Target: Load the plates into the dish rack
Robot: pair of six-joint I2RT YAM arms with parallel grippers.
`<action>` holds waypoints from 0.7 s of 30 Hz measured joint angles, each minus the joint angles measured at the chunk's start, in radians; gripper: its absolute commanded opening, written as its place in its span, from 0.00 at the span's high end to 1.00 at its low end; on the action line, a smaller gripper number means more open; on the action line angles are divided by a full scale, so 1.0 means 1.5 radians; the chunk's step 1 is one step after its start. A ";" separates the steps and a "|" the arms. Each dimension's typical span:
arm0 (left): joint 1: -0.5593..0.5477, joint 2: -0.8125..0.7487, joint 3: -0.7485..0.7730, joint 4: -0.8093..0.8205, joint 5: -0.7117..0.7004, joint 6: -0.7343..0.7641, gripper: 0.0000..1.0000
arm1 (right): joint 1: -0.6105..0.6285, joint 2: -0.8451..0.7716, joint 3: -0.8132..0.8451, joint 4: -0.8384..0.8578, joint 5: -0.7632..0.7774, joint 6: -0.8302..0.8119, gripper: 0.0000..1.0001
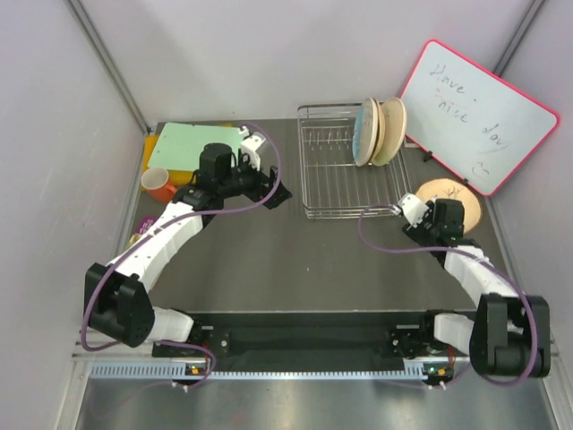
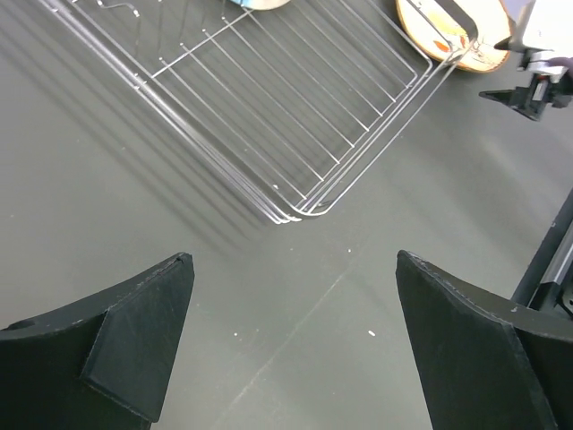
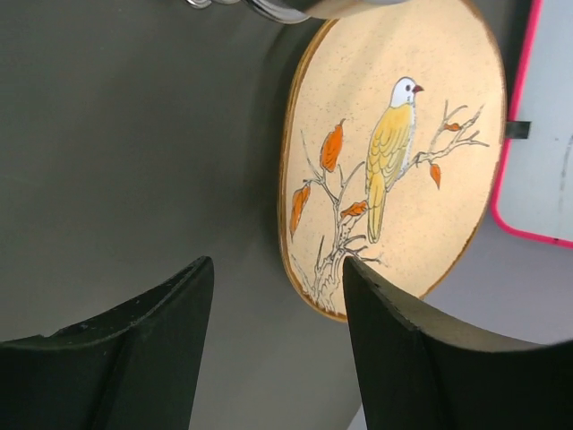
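The peach plate (image 3: 394, 152) lies flat on the counter (image 3: 134, 134) just ahead of the right tool (image 3: 277, 278), its jaws parted and empty; the left tool (image 2: 295, 269), wide open, is farther.

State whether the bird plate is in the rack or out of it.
Out: the plate lies flat on the table beside the rack.

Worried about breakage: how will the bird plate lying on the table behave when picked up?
The plate looks rigid and smooth: probably stiff, possibly slippery. It lies flat on the table, so its low rim likely offers little grip; a push may slide it. It seems ceramic, so a drop could chip it.
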 measured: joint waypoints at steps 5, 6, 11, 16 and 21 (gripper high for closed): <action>0.010 0.000 0.000 -0.008 -0.002 0.000 0.01 | 0.000 0.091 0.002 0.072 0.026 0.009 0.45; 0.011 0.001 0.000 -0.008 -0.002 0.000 0.01 | 0.000 0.103 0.003 0.081 0.030 0.010 0.49; 0.020 0.008 0.000 -0.010 -0.002 0.000 0.01 | 0.000 0.143 0.006 0.125 0.054 0.007 0.72; 0.028 0.014 0.000 -0.012 -0.002 -0.001 0.01 | 0.001 0.144 -0.024 0.171 0.069 -0.005 1.00; 0.028 0.014 0.000 -0.012 -0.003 0.000 0.01 | 0.000 0.050 -0.095 0.165 0.073 -0.053 1.00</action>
